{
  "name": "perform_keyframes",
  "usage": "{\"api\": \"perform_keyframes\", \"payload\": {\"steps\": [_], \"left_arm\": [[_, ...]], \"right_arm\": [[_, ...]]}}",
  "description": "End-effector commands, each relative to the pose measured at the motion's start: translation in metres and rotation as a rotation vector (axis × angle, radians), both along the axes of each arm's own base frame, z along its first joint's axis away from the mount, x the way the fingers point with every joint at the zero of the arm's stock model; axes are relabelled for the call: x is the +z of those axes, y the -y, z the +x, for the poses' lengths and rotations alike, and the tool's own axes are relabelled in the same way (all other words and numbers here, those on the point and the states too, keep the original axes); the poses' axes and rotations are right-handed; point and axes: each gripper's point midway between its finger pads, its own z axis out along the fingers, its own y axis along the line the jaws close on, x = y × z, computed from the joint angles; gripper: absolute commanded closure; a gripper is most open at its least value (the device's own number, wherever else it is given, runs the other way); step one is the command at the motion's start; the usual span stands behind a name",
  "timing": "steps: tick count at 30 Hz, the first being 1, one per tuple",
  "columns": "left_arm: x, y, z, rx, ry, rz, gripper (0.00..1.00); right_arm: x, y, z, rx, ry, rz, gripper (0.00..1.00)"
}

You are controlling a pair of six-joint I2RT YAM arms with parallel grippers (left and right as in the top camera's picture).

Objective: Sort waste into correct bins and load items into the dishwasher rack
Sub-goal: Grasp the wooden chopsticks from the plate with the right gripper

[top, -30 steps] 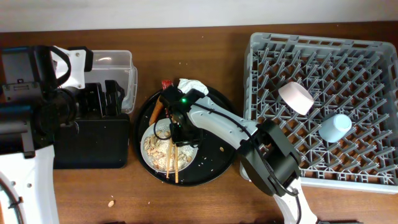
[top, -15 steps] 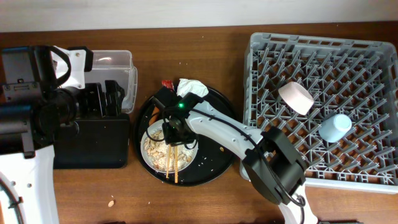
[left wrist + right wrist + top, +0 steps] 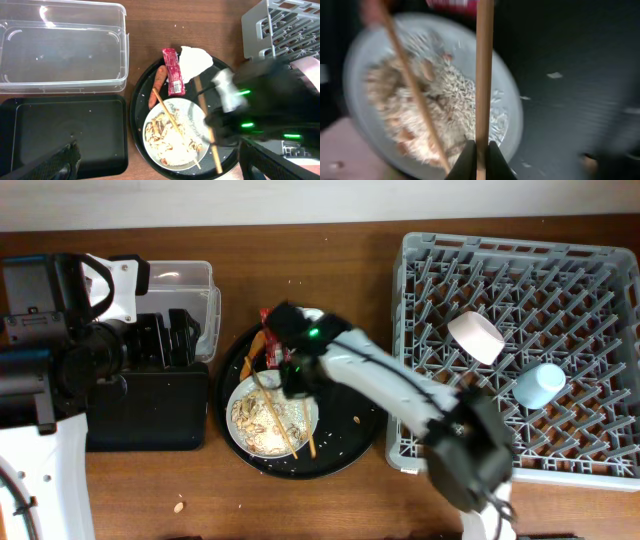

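My right gripper [image 3: 480,150] is shut on one wooden chopstick [image 3: 484,75] over the wide white dish [image 3: 246,392] of rice scraps [image 3: 268,420]. It also shows in the overhead view [image 3: 295,375], motion-blurred. The second chopstick [image 3: 272,410] lies slanted across the dish. A red wrapper [image 3: 172,72], an orange food piece [image 3: 157,87] and a white napkin [image 3: 195,62] lie on the round black tray [image 3: 350,440] behind the dish. My left gripper [image 3: 160,170] is open and empty above the shallow black tray [image 3: 65,130]. The grey rack [image 3: 520,280] holds a white bowl [image 3: 475,337] and a blue cup [image 3: 540,385].
The clear tub [image 3: 185,280] stands behind the black rectangular tray [image 3: 150,420] at the left, empty. A small crumb [image 3: 178,506] lies on the wooden table near the front edge. The rack's near-left corner sits close to the round tray.
My right gripper has swung up and back over the dish with one chopstick. The two chopsticks, side by side before, are now apart, one left slanted across the dish.
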Motion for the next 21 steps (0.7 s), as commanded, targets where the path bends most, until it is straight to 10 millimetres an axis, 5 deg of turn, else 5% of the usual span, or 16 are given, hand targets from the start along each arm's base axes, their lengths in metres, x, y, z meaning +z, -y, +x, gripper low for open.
{"api": "perform_keyframes", "payload": {"steps": [1,4,6,8,13,15,18,21], "left_arm": [[0.003,0.002,0.0,-0.023,0.013,0.004,0.01],[0.003,0.002,0.0,-0.023,0.014,0.004,0.01],[0.003,0.002,0.0,-0.023,0.014,0.004,0.01],[0.003,0.002,0.0,-0.023,0.014,0.004,0.0],[0.003,0.002,0.0,-0.023,0.014,0.004,0.01],[0.003,0.002,0.0,-0.023,0.014,0.004,0.01],[0.003,0.002,0.0,-0.023,0.014,0.004,0.01],[0.003,0.002,0.0,-0.023,0.014,0.004,0.01]], "right_arm": [[0.098,0.062,0.033,-0.082,0.268,0.017,0.96],[0.15,0.151,0.056,-0.213,0.404,-0.025,0.96],[0.149,0.2,0.065,-0.326,0.384,-0.061,0.96],[0.121,0.237,0.076,-0.397,0.302,-0.084,0.96],[0.048,0.232,0.084,-0.339,0.104,-0.116,0.96],[0.033,0.219,0.089,-0.266,0.092,-0.096,0.9],[0.044,0.197,0.084,-0.217,0.112,-0.062,0.54],[0.065,0.145,0.07,-0.113,0.151,0.022,0.5]]}}
